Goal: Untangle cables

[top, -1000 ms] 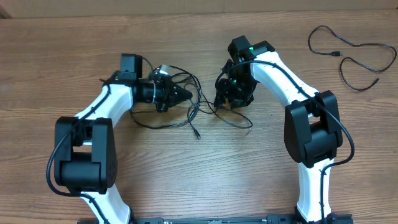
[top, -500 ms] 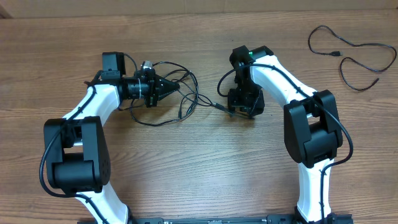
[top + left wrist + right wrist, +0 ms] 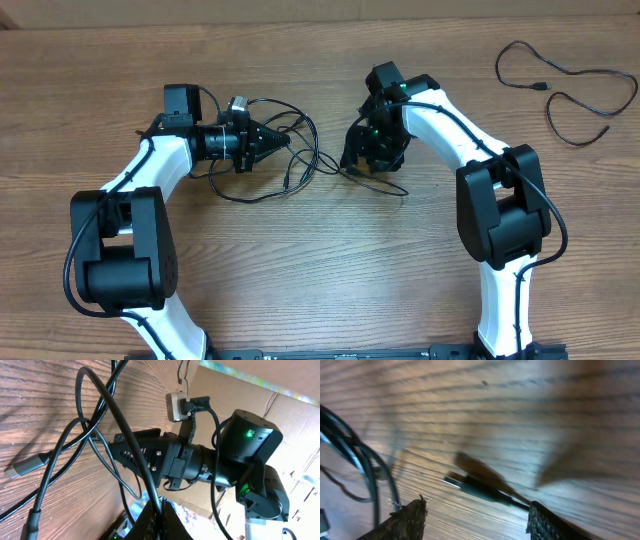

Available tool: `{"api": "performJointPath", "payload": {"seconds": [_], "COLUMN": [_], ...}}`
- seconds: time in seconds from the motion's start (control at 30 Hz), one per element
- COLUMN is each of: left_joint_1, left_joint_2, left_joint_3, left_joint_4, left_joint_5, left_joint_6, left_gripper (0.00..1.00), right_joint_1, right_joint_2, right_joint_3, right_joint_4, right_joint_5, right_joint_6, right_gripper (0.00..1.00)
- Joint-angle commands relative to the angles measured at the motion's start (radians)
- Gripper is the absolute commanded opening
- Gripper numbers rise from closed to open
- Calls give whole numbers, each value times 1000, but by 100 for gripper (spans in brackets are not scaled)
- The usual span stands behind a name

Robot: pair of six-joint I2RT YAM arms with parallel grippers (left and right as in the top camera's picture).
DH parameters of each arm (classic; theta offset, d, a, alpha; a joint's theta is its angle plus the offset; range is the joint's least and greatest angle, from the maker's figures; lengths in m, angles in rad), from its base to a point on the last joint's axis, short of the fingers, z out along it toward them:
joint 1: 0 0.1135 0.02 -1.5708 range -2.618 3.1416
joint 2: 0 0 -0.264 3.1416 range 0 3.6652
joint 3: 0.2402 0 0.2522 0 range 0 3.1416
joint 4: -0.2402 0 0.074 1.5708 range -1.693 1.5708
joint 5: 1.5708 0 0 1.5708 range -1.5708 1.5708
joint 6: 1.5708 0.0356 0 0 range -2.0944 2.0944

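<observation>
Two arms lean in over the wooden counter point(image 3: 320, 300) from its 6 o'clock edge. On my reading the left end effector point(image 3: 284, 140) has its fingers pressed together, pinching one strand of the tangled cables point(image 3: 305, 170). Seen from that wrist, the black strand runs straight down into the closed tips. The tangle lies just off the counter's middle toward 11 o'clock, looping round the nose of the left end effector and stretching out toward 3 o'clock. A grey-tipped plug point(image 3: 22, 467) belonging to it rests flat on the wood. The right end effector point(image 3: 360, 165) hangs over the tangle's 3 o'clock end with its fingers spread. A small plug point(image 3: 470, 485) lies on the wood between them, not gripped. Far off at 2 o'clock a loose cable point(image 3: 570, 85) sprawls alone, well apart from the tangle.
</observation>
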Motion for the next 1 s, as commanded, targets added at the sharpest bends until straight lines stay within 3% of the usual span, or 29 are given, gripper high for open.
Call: {"api": "performJointPath", "payload": {"seconds": [0.0,0.23,0.5,0.97], "left_joint_1": [-2,-2,-2,-2], "left_joint_2": [14,14,14,14], "left_joint_3": [16,16,16,16], "left_joint_4": [-2,-3,-11,-11], "left_joint_5": [23,23,26,23], "left_joint_6": [29,29,29,32], "left_gripper": [4,4,4,4], "right_joint_1": [0,11,24,47], "right_joint_2": [-36,-36,-35,-35], "right_joint_3": [0,0,0,0], "right_joint_4": [42,8,-122,-51], "right_joint_5": [-39,-111,48,19], "right_joint_6": [7,7,8,75], "right_gripper": [65,64,60,60]}}
